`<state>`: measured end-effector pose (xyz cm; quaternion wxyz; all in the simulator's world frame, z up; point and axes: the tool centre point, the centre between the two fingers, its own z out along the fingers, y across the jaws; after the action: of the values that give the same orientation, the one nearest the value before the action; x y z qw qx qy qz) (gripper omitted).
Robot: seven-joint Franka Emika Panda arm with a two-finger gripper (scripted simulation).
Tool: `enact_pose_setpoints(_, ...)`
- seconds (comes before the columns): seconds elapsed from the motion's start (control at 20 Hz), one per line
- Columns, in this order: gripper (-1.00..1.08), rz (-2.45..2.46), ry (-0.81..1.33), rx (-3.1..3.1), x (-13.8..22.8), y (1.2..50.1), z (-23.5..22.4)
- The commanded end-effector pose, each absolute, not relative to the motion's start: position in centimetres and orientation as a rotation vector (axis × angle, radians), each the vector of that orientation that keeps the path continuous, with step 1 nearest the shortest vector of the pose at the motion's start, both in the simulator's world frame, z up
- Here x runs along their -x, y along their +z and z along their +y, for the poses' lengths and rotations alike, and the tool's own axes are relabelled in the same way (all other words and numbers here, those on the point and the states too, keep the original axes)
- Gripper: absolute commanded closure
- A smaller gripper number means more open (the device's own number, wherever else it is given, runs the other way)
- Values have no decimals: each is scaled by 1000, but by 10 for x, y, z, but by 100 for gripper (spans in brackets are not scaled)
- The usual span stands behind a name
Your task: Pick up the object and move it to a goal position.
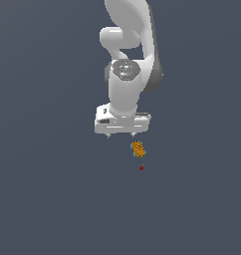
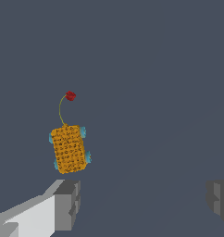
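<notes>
My grey-tipped white fingers stand wide apart and empty, I judge so they can straddle the target. The small bumpy orange-yellow oblong block with teal specks lies on the plain grey floor just beyond one fingertip, not between them. Nearby sits a tiny red dot.

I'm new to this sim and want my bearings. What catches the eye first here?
The white arm hangs down the middle of a bare grey scene, its tool open and holding nothing. Just beyond one fingertip lies the tiny orange-yellow block with teal specks, not between the fingers. A small red dot sits close beyond the block.
</notes>
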<state>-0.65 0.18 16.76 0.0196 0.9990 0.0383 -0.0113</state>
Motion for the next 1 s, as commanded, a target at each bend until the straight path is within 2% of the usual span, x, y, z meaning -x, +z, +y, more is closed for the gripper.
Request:
enact_pose_setpoints(0.0,-92,119,-35,-3100,6,168,2)
enact_pose_setpoints(0.45,-92,101,-124,-3125,21,149,20)
enact_pose_setpoints(0.95,-92,171,-94,-3122,13,132,36)
